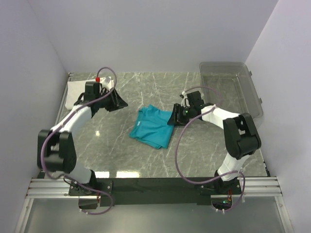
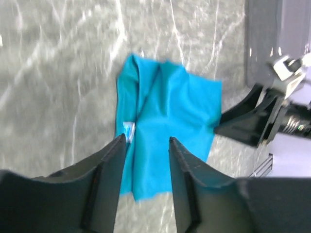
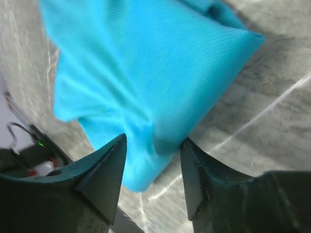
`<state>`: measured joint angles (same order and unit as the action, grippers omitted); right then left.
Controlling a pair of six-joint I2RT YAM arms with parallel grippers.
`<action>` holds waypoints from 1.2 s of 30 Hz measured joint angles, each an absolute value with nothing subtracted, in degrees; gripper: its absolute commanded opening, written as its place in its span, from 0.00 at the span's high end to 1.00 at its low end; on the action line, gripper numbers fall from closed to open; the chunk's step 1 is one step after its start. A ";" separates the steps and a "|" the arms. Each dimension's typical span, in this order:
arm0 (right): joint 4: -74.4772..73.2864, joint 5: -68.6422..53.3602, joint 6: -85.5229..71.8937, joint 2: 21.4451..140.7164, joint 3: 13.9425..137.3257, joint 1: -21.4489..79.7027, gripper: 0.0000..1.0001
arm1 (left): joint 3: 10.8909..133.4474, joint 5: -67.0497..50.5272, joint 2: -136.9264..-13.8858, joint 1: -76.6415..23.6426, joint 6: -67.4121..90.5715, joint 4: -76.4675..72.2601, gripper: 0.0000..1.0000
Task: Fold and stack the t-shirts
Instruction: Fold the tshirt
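Note:
The teal t-shirt (image 1: 151, 126) lies crumpled and partly folded in the middle of the table. It also shows in the left wrist view (image 2: 167, 121), with its small white neck label (image 2: 129, 130), and in the right wrist view (image 3: 146, 63). My left gripper (image 1: 121, 103) is open and empty, to the left of the shirt and apart from it; in its own view (image 2: 147, 141) the jaws stand apart. My right gripper (image 1: 173, 118) is open at the shirt's right edge, and a fold of teal fabric lies between its fingertips (image 3: 153, 143). The white folded piece (image 1: 77, 91) lies at the back left.
A clear plastic bin (image 1: 232, 80) stands at the back right corner. White walls close the table on the left, back and right. My right gripper also shows at the right of the left wrist view (image 2: 252, 119).

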<state>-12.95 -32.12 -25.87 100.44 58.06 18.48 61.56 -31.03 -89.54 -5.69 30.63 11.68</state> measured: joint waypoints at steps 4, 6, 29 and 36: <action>-18.55 -32.60 -16.58 96.64 59.83 17.37 0.40 | 50.61 -30.35 -79.02 -6.94 32.32 13.50 0.61; -21.98 -35.09 -9.32 96.42 62.00 15.66 0.36 | 43.16 -30.37 -73.78 -9.28 34.92 13.78 0.64; -27.75 -37.56 16.51 105.03 75.77 21.87 0.26 | 33.89 -25.45 -79.33 -19.99 57.71 -2.17 0.57; -27.68 -37.67 15.05 105.03 75.70 21.87 0.26 | 34.72 -23.22 -79.57 -19.97 57.67 -1.04 0.51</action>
<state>-27.68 -37.67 15.05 105.03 75.70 21.87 34.72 -23.22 -79.57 -19.97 57.67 -1.04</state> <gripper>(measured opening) 0.740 0.484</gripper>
